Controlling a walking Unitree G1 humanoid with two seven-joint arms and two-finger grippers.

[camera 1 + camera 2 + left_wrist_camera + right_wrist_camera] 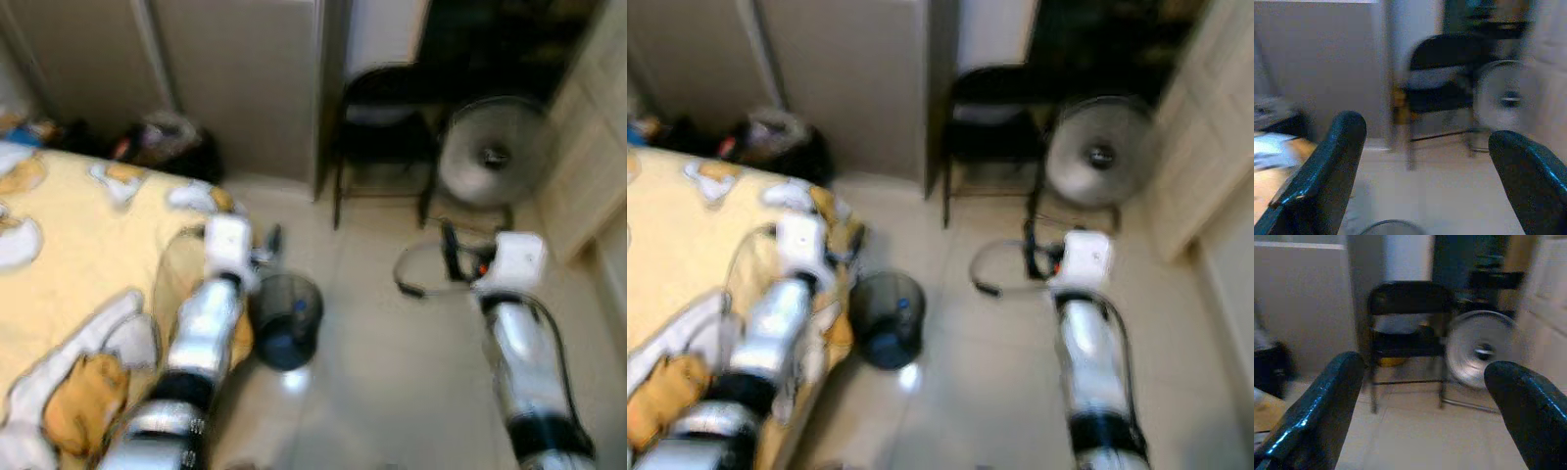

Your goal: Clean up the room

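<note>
A dark round waste bin stands on the pale floor against the corner of the bed, with something blue inside it. My left gripper hovers just above and behind the bin, at the bed's edge, open with nothing between its fingers. The bin's rim shows below those fingers. My right gripper is held out over the bare floor to the right, also open and holding nothing; in the left eye view the right gripper's own cable loops beside it. The frames are blurred.
A black folding chair and a round floor fan stand ahead by the wall. A dark cable loops from my right gripper. Dark clutter lies at the bed's far corner. A pale door is at right.
</note>
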